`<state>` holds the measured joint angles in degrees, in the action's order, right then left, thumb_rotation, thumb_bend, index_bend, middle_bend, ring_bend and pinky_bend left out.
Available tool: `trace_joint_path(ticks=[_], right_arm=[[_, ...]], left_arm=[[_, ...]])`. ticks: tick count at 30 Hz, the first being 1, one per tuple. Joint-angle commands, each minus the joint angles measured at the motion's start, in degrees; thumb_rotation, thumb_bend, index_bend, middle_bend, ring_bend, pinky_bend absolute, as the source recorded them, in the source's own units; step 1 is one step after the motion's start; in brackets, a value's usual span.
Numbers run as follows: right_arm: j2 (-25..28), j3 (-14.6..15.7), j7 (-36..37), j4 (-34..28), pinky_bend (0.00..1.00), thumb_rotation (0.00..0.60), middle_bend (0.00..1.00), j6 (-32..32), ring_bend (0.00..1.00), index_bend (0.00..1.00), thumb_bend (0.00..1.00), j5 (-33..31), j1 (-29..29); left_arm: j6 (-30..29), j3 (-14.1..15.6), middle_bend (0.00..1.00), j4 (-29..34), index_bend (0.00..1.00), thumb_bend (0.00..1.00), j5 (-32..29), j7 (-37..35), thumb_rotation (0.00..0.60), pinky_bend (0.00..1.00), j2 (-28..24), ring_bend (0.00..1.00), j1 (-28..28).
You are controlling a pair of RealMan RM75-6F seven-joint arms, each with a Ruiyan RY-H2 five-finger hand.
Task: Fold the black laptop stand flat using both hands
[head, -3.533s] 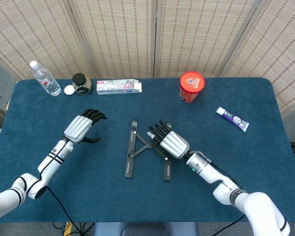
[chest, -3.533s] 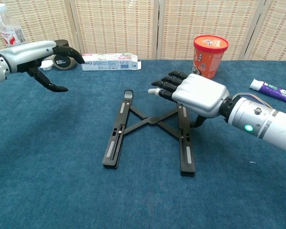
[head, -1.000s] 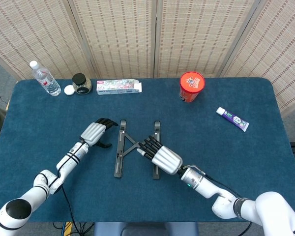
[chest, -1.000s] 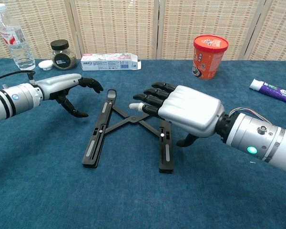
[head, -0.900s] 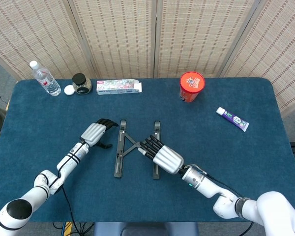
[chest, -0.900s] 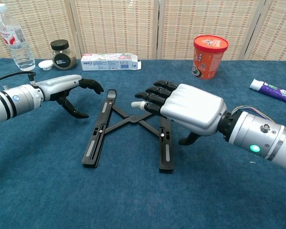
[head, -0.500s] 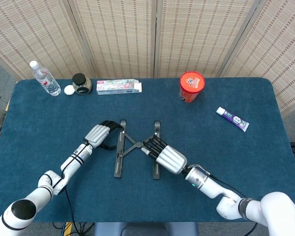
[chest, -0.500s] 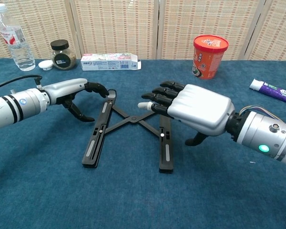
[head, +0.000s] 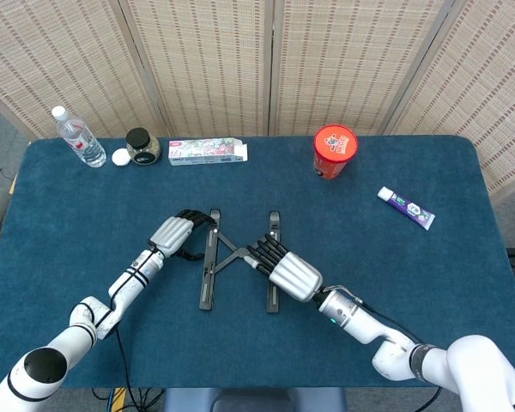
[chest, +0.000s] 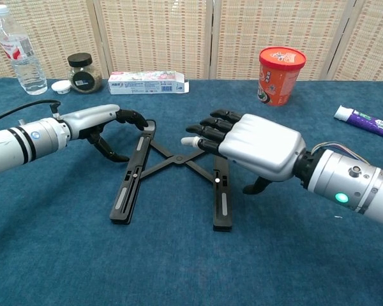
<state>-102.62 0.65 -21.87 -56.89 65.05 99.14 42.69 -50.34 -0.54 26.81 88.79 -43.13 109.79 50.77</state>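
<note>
— Hands? Left hand (chest: 105, 124), fingers curled, empty, touches the black X-braced laptop stand's (chest: 172, 178) left rail; right hand (chest: 252, 148) hovers open above its right rail.

— Progress? I judge it half-closed, mid-bench; rails still apart.

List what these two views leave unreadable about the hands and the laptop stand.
- Right hand over the laptop stand: in both views it hides part of the right bar.
- Left hand: its fingertips reach the left bar's far end, but in both views touching or just short is too fine to judge.
- Small print on the box: too small in both views.
</note>
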Motion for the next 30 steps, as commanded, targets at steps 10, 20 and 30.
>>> trace_joint_path(ticks=[10,20,30], right_arm=[[-3.4,-0.9,0.3,3.7,0.00,0.600,0.00,-0.5,0.00,0.00,0.00,-0.4,1.0],[-4.8,-1.1,0.2,5.4,0.00,0.600,0.00,-0.6,0.00,0.00,0.00,-0.5,1.7],[-6.1,-0.9,-0.2,6.9,0.00,0.600,0.00,-0.4,0.00,0.00,0.00,-0.4,2.0]], left_arm=[[0.0,0.1,0.20,-0.5,0.18,0.17,0.0,-0.5,0.600,0.07,0.2,0.11,0.1],[0.4,0.1,0.20,-1.0,0.18,0.17,-0.1,-0.7,0.600,0.07,0.7,0.11,0.2],[0.5,0.1,0.20,-1.2,0.18,0.17,-0.1,-1.1,0.600,0.07,0.9,0.11,0.2]])
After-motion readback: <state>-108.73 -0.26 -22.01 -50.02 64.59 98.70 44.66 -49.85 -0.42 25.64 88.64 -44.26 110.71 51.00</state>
